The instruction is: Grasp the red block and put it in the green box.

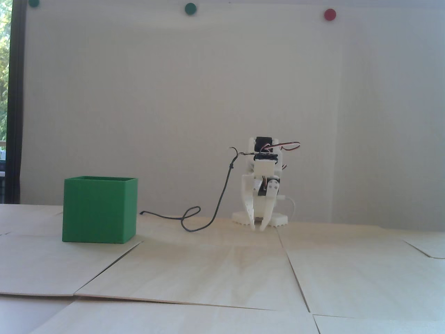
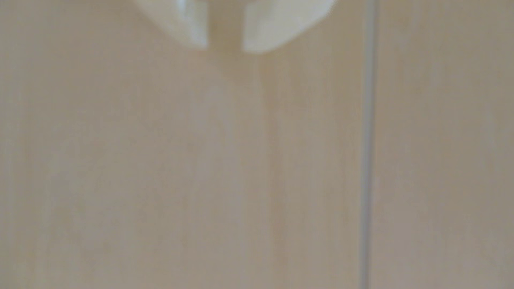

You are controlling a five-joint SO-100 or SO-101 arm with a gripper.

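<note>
The green box (image 1: 99, 209) stands open-topped on the pale wooden table at the left of the fixed view. The red block shows in neither view. My white gripper (image 1: 257, 228) hangs at the back centre of the fixed view, well to the right of the box, pointing down at a tilt with its tips just above the table. In the blurred wrist view the gripper (image 2: 225, 48) enters from the top edge. Its two fingertips stand a narrow gap apart, with only bare wood showing between them.
A black cable (image 1: 208, 222) loops over the table between the box and the arm's white base (image 1: 280, 220). The table is made of wooden panels with seams (image 2: 367, 166). Round green (image 1: 190, 8) and red (image 1: 329, 14) dots sit on the white wall.
</note>
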